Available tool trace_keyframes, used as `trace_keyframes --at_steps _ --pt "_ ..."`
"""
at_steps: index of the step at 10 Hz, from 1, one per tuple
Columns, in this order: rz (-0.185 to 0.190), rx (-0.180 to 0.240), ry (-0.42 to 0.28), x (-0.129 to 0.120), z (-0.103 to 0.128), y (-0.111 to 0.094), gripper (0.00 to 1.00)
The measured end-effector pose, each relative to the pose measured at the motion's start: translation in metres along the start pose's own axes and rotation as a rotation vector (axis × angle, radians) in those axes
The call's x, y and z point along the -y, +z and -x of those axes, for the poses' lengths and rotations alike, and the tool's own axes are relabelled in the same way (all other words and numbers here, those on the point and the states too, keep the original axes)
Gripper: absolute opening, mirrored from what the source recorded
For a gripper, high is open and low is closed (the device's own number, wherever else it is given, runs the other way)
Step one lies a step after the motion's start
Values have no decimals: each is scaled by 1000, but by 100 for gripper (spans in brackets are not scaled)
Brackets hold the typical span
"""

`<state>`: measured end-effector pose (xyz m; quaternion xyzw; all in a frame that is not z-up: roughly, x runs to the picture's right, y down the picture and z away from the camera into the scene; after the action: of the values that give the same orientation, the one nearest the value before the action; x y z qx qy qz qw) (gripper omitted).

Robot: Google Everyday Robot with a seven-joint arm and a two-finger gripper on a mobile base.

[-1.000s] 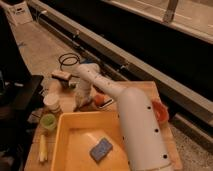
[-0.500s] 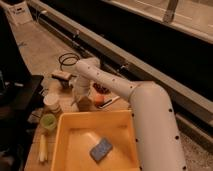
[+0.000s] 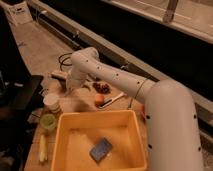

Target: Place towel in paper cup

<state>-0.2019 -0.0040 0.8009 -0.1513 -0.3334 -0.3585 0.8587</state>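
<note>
From the one camera view, I see the white arm [image 3: 150, 100] sweeping up from the lower right, bending at its elbow and reaching down toward the far left end of the wooden table [image 3: 80, 105]. The gripper [image 3: 66, 86] hangs well above the table there, just beyond the paper cup [image 3: 52, 103], its fingers drawn together; I cannot make out whether anything is pinched between them. The towel I cannot pick out with certainty in this view.

The paper cup, white and upright, stands near the table's left edge, with the light green cup [image 3: 48, 121] just beside it on the near side. A pale yellow, banana-like object [image 3: 43, 148] lies along the left edge below the green cup.

A large yellow bin [image 3: 67, 131] fills the near part of the table, and a dark blue sponge [image 3: 101, 149] lies flat on its floor. Behind the bin, an orange object [image 3: 100, 100] rests on the table, with a dark reddish cluster [image 3: 102, 87] just beyond it and a thin utensil [image 3: 114, 99] lying to its right. A black cable [image 3: 64, 61] loops on the floor past the table.
</note>
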Motion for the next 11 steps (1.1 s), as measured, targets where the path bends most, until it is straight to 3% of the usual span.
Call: trace_keyframes --at_steps 3,5,6,7,11 --pt "-38 48 -124 43 38 17 0" --pt "-41 110 -186 60 59 35 0" --pt "-41 163 -208 64 67 45 1" --pt "-38 205 -214 62 71 52 5" --pt "-10 320 -182 42 76 79 47"
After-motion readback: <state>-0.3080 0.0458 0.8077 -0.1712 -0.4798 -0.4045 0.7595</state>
